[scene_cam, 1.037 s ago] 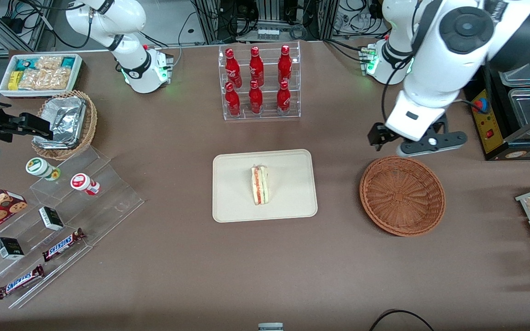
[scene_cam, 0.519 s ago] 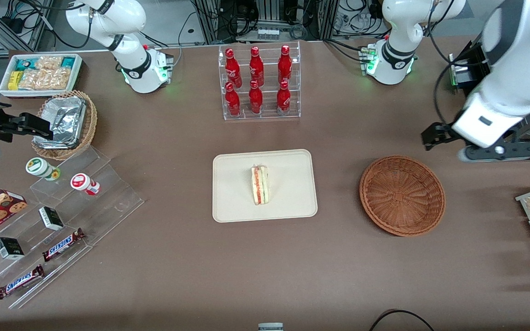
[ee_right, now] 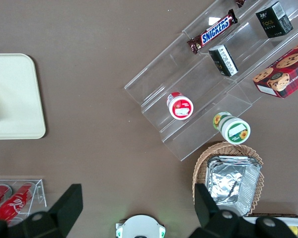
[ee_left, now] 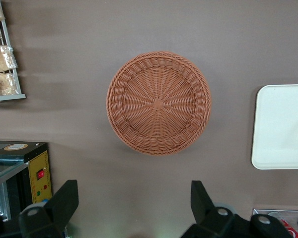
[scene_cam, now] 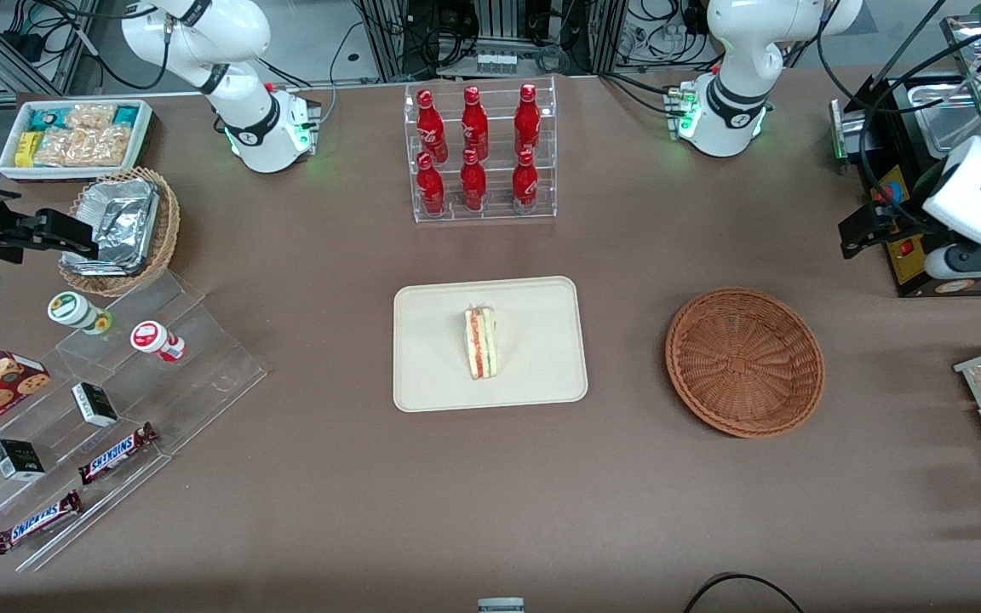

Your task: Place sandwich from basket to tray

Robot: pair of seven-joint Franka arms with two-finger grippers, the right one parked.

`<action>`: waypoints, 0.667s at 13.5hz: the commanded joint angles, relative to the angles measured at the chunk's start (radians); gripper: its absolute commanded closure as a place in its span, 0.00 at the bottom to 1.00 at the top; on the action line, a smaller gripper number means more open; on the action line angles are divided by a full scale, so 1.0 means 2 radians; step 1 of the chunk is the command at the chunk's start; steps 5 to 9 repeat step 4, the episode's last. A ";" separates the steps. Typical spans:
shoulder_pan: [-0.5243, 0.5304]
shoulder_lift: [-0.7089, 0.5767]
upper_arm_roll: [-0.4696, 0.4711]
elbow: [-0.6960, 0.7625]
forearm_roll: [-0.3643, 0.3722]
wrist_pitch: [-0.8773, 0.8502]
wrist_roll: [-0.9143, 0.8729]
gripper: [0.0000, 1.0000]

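Brown tabletop: I see the sandwich (scene_cam: pixel 481 343) resting mid-frame on the tray (scene_cam: pixel 431 375), long axis toward the camera, the basket (scene_cam: pixel 744 362) bare, and my gripper (ee_left: pixel 131 208) spread wide, empty, at the frame's right edge.

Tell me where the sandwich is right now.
In the front view the sandwich lies on the tray, mid-table. The basket sits beside it; the open gripper hovers high above, off the basket's rim.
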 commanded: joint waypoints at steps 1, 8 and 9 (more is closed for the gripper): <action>-0.008 0.001 0.019 0.014 -0.007 -0.027 0.021 0.00; -0.009 -0.006 0.042 0.010 -0.017 -0.038 0.051 0.00; -0.009 -0.006 0.042 0.010 -0.017 -0.038 0.051 0.00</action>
